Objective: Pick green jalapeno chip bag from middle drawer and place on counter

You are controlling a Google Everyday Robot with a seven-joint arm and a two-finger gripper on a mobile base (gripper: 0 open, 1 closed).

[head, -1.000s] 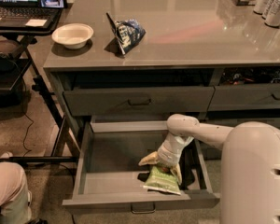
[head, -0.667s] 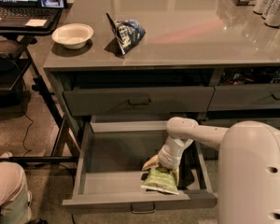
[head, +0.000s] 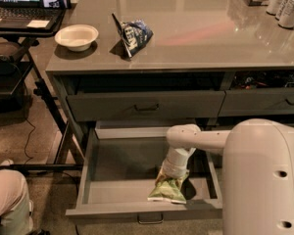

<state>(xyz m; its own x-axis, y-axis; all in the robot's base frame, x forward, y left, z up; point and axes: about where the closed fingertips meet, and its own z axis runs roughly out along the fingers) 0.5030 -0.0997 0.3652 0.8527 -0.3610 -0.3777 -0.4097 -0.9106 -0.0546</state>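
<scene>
In the camera view, the gripper had settled lower than a second before, when part of it jutted out to the left, and now sat straight on the top edge of the bag; the bag had barely shifted, lying on the floor of the open drawer, near its front and right of middle. Whether the gripper had clamped the bag could not be told, its tip being hidden against the bag; by my judgement the grasp was at hand, and the lift to the counter was all still to do.

White rounded arm, dark screw holes, hand down in middle drawer
</scene>
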